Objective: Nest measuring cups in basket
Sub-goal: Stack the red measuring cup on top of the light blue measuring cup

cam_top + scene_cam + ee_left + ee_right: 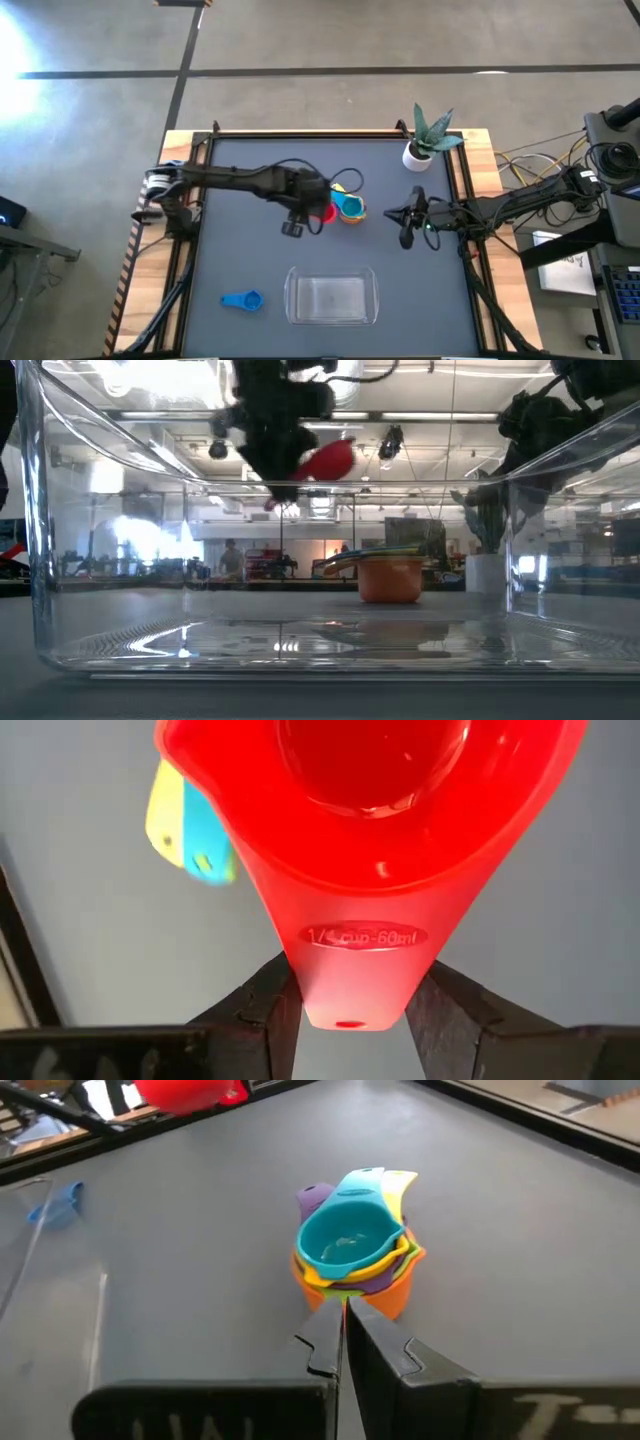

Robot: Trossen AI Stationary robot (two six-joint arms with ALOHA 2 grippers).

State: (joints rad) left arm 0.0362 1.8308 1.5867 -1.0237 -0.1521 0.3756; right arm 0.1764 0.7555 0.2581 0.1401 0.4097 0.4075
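Red measuring cup [370,830]: quarter-cup size by its moulded label, gripped by its flat handle between the fingers of the left end effector [350,1010], carried clear above the bench [250,180]. Bowl points away from the wrist; its long axis runs in line with the fingers.

Stack of nested cups [352,1255]: orange at the bottom, with purple, yellow and others between, light blue uppermost. Stands on the bench near mid-table, outside the basket. In the high view it sits just beside the held red cup, on the side toward the right arm. Handles fan toward the far edge of the bench in the right wrist view.

Blue cup [242,300]: lies alone on the bench, just beside the basket on the left arm's side.

Basket [331,298]: clear tray at the near edge of the bench, nothing seen in it.

Right end effector [340,1342]: clenched on nothing, waiting near the stack and aimed at it.

Judgement: the left arm, already carrying the red cup, is nearer the work; the stack lies a short way off toward the right arm, so the coming move probably turns on lining the red bowl over the light blue one.
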